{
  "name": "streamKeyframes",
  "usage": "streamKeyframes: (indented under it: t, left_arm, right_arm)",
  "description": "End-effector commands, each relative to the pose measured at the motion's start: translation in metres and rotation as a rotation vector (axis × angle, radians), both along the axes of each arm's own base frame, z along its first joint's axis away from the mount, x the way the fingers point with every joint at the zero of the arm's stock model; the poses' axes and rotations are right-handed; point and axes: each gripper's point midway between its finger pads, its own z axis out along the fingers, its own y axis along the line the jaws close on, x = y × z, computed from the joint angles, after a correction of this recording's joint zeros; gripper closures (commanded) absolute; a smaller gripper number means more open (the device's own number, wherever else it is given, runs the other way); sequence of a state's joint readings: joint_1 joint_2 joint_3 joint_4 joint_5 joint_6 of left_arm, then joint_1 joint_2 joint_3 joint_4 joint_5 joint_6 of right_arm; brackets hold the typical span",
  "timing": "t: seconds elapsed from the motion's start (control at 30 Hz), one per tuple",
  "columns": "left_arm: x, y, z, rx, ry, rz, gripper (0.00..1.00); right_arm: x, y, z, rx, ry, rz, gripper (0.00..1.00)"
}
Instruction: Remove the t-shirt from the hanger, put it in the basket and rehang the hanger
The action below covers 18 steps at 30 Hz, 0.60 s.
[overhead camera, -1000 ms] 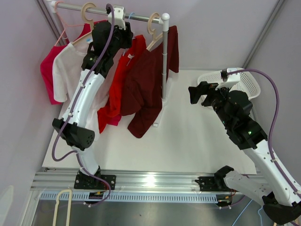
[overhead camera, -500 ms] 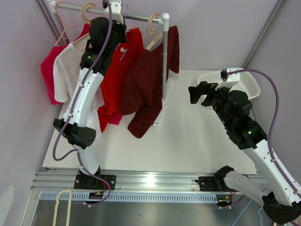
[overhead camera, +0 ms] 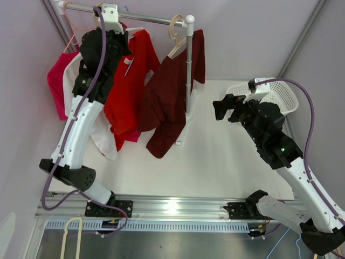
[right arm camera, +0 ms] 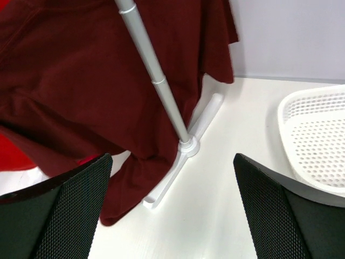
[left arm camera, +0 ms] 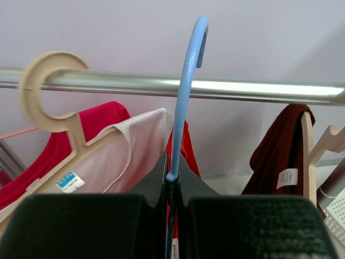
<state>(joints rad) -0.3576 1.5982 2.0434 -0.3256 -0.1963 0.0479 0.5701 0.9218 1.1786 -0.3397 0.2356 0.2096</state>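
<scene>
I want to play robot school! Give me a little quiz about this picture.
1. True or false: the left fingers are pinched shut on the blue hanger.
2. What colour is the shirt hanging nearest the pole? A dark red, B yellow, C green.
3. Fill in: the right fingers hold nothing and are wide ____.

Key: 1 true; 2 A; 3 open.
</scene>
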Motion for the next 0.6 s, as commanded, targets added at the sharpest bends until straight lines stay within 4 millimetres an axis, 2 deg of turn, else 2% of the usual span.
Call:
streamKeyframes:
  t: [0.0,0.07,0.1,0.13,0.17,0.2,0.27,0.3,0.37,0.4,0.5,0.53,0.57]
  left_arm:
    - [-0.032,0.017,0.055,-0.103,-0.153,0.035,0.99]
    - [-0.038,0.028,0.042,-0.164,-0.087,0.112,0.99]
    - [-0.047,0.035,0.043,-0.195,-0.081,0.146,0.99]
    - [-0.046,0.038,0.026,-0.196,-0.035,0.181,0.99]
    - [-0.053,0.038,0.023,-0.223,-0.026,0.204,0.99]
    - [-0.058,0.055,0.019,-0.252,-0.022,0.303,0.99]
    - [-0.071,0.063,0.009,-0.273,0.003,0.366,0.99]
    - [-0.078,0.078,0.005,-0.289,0.005,0.459,0.99]
    - [-0.088,0.086,-0.001,-0.300,0.021,0.532,0.99]
    - [-0.094,0.096,-0.010,-0.285,0.043,0.608,0.99]
    - [-0.106,0.100,-0.017,-0.289,0.076,0.671,0.99]
    - [-0.113,0.105,-0.022,-0.270,0.090,0.721,0.99]
    - [-0.118,0.108,-0.023,-0.265,0.091,0.737,0.99]
  right_arm:
    - [-0.006,0.018,-0.003,0.003,0.009,0.102,0.00]
    - [-0.011,0.030,-0.004,-0.003,0.009,0.173,0.00]
    - [-0.013,0.036,-0.005,-0.003,0.014,0.205,0.00]
    - [-0.017,0.045,-0.005,0.000,0.018,0.248,0.01]
    - [-0.019,0.049,-0.001,0.003,0.012,0.261,0.00]
    - [-0.024,0.061,-0.003,-0.004,0.020,0.303,0.03]
    - [-0.035,0.079,0.000,-0.010,0.020,0.384,0.04]
    - [-0.047,0.096,-0.001,-0.020,0.015,0.444,0.04]
    - [-0.061,0.115,0.005,-0.021,-0.017,0.513,0.03]
    - [-0.076,0.134,0.007,-0.028,-0.044,0.580,0.03]
    - [-0.097,0.162,0.006,-0.051,-0.095,0.679,0.02]
    - [-0.111,0.177,0.012,-0.027,-0.136,0.732,0.03]
    - [-0.117,0.184,0.012,-0.014,-0.156,0.757,0.03]
